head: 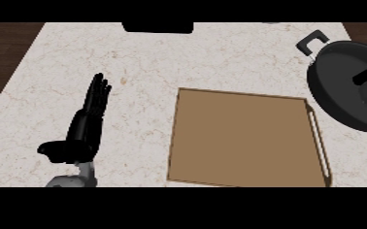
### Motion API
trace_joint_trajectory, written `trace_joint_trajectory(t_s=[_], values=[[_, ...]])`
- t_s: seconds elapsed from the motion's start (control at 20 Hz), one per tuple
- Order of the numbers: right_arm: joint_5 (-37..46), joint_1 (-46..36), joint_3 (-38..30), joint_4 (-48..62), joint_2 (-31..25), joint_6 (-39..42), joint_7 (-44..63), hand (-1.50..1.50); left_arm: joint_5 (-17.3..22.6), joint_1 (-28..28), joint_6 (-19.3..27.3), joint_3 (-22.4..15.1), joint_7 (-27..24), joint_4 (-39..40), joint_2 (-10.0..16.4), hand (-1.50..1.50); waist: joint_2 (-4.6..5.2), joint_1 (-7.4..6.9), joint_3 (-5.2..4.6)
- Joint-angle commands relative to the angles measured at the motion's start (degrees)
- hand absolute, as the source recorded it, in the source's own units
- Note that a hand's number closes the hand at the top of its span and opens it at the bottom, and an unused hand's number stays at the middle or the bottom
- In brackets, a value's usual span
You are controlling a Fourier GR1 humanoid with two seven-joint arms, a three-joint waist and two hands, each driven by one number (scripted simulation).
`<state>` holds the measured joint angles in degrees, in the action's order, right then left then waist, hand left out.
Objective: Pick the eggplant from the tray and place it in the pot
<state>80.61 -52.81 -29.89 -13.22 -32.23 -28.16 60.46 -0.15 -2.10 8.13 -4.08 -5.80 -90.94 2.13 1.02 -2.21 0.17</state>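
Pale marbled desk [215, 58] fills your view. Your left hand [84, 131] rests low on the left, fingers straight and pressed together, pointing away from you and holding nothing. Your right hand is out of view but for a fingertip at the right edge. To the right of that hand, near but apart from it, lies the brown tray [243, 140], its long sides running away from you. Its floor looks bare: no eggplant shows anywhere, so you cannot tell which way it lies from the hand or how its long axis runs. Farther right of the hand and a little beyond it, the black pot [341, 87] is cut off by the view's edge, just past the tray's far right corner. Open desk lies between hand and tray and beyond both. I judge the right side to be nearer the pot.
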Motion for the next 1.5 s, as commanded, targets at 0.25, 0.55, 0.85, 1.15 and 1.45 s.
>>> trace_joint_trajectory(t_s=[0.25,0.55,0.85,1.15,1.45], values=[[-10.58,7.16,-8.96,-1.76,1.16,-9.50,-9.04,-1.50,0.77,2.59,-0.94,0.59,1.09,-3.16,1.26,0.00,-0.46,0.54,0.04],[-12.44,7.20,-10.22,-12.73,3.46,-29.18,-15.98,-1.50,-0.70,3.30,0.57,-0.75,-1.06,-0.74,-0.78,0.00,-0.73,1.14,0.12],[-21.88,10.07,-15.03,-20.44,6.49,-39.31,-24.78,-1.50,2.03,2.81,-1.64,2.17,-0.95,-0.18,1.33,0.00,-0.84,1.83,0.03],[-32.41,19.05,-14.81,-31.81,12.10,-41.20,-33.62,-1.50,-0.21,3.81,0.79,0.48,-1.62,-0.79,-0.80,0.00,-1.18,2.56,-0.10],[-36.28,27.48,-11.24,-43.77,13.95,-38.07,-33.72,-1.50,0.89,1.87,-0.68,2.39,1.00,-1.34,1.06,0.00,-1.13,2.39,-0.19]])
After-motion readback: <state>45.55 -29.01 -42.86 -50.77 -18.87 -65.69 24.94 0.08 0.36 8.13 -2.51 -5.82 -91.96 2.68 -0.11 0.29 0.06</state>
